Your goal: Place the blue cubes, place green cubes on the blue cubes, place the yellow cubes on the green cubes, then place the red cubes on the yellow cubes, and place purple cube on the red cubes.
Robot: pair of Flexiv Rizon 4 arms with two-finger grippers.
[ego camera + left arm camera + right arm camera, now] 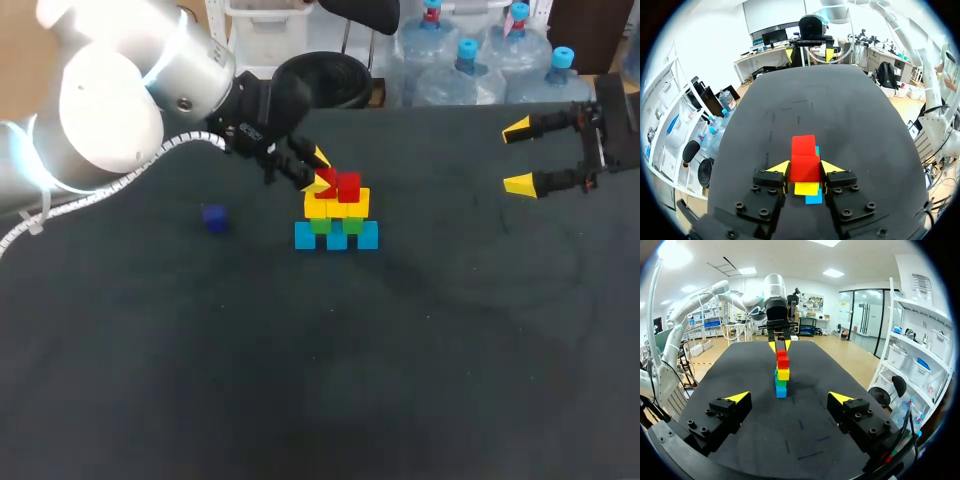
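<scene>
Your left gripper (806,168) was clenched on a red cube (805,172), beside the second red cube (804,143) atop your stack: yellow cubes (337,206) on green cubes (336,225) on blue cubes (337,238). At the stack's nine o'clock lay the purple cube (215,218), apart. Your right gripper (518,157) hung released at two o'clock, well apart.
</scene>
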